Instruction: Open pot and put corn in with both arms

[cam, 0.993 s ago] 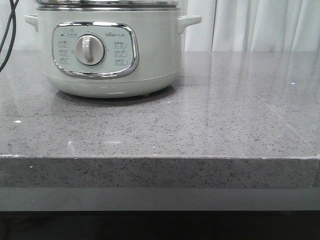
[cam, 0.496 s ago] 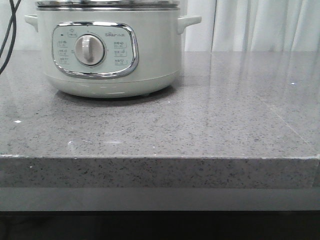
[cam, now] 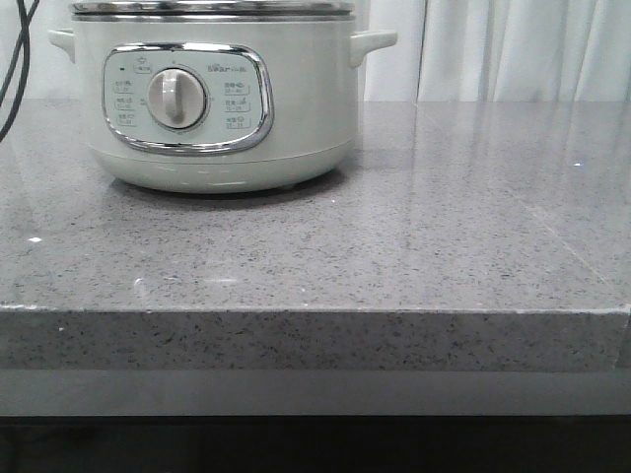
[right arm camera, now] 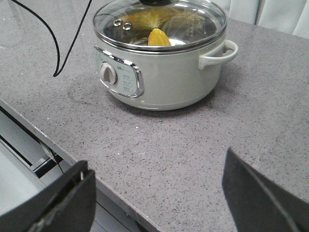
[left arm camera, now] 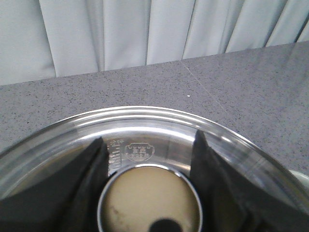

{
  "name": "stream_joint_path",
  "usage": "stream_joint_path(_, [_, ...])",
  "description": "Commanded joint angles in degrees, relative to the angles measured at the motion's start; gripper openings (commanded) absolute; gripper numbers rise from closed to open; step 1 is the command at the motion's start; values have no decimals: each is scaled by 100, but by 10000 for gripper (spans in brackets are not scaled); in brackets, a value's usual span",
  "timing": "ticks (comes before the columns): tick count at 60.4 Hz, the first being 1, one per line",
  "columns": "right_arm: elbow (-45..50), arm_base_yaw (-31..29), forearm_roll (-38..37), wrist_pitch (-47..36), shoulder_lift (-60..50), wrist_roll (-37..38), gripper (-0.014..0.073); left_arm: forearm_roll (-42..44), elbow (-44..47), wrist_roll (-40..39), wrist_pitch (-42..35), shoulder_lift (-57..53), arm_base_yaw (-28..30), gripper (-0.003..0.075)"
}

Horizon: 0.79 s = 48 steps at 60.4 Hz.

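Observation:
The pale grey-green pot (cam: 217,108) stands at the back left of the grey counter, its dial facing me. In the right wrist view the pot (right arm camera: 159,82) carries its glass lid (right arm camera: 193,29), and the yellow corn (right arm camera: 158,37) shows through the glass, inside the pot. My left gripper (left arm camera: 148,137) is right above the lid (left arm camera: 145,118), its two black fingers closed against the sides of the round chrome-ringed lid knob (left arm camera: 149,198). My right gripper (right arm camera: 155,162) is open and empty above the counter's front edge, well in front of the pot.
A black cable (right arm camera: 58,53) hangs in the air to the left of the pot, and shows in the front view (cam: 10,69). The counter's front edge (cam: 315,310) drops off. White curtains (cam: 513,49) hang behind.
The lid's chrome rim at the top of the front view sits on the pot's rim. Nothing has moved.

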Motion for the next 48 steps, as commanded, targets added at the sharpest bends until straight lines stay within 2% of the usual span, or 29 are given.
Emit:
stream_joint_path(1, [-144,1,6,-419,-6,-1,561,-57,-276,-53,-572,-341,-19,211])
stream_joint_path(7, [-144,1,6,-419,-6,-1,561,-46,-276,-43,-572,-341,-19,277])
stream_joint_path(11, [-144,1,6,-419,-6,-1,561,-6,-276,-43,-572,-341,-19,387])
stream_joint_path(17, [-144,1,6,-419,-6,-1,561,35,-276,-43,-564,-366,-19,458])
stream_joint_path(29, [-144,1,6,-419,-6,-1,561,233,-276,-43,-131,-841,-19,447])
stream_joint_path(42, [-144,1,6,-419,-6,-1,561,239,-276,-8,1318,-1960,-19,437])
stream_joint_path(48, [-144,1,6,-419,-6,-1,561,246,-230,306,1884,-2461,-19,437])
